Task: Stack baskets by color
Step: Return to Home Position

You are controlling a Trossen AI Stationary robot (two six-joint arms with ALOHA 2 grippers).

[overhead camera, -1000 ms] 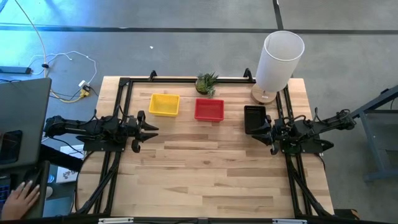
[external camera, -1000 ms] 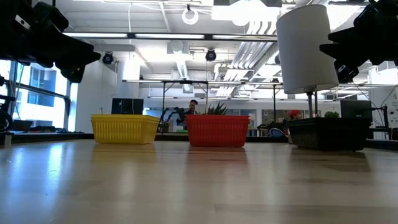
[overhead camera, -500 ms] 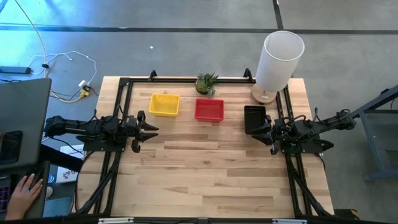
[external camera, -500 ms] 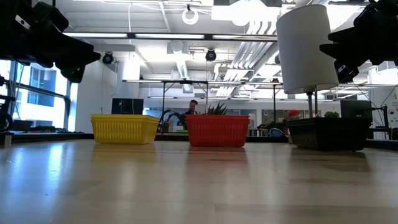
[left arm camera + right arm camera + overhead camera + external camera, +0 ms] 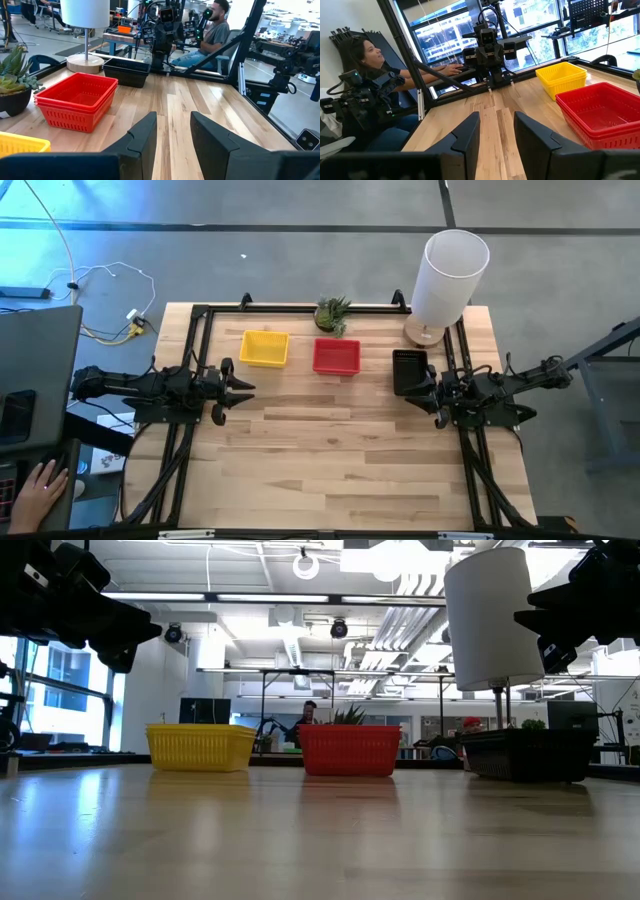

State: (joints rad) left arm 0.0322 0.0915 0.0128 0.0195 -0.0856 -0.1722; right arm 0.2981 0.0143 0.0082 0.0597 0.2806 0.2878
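Yellow basket stack [image 5: 264, 347]: shallow rectangular mesh plastic, nested, sitting upright, open side facing up, lying far left on the table [image 5: 340, 460].
Red basket stack [image 5: 336, 357]: nested, rims showing layered, standing upright at far centre, near the yellow but not touching it.
Black basket stack [image 5: 409, 371]: sitting upright far right, long side running front to back, apart from the red.

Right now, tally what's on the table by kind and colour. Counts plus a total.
Yellow basket stack: 1
Red basket stack: 1
Black basket stack: 1
Potted plant: 1
White cylinder: 1
Total: 5 things on the table. How many baskets are in each stack cannot be counted from these views.
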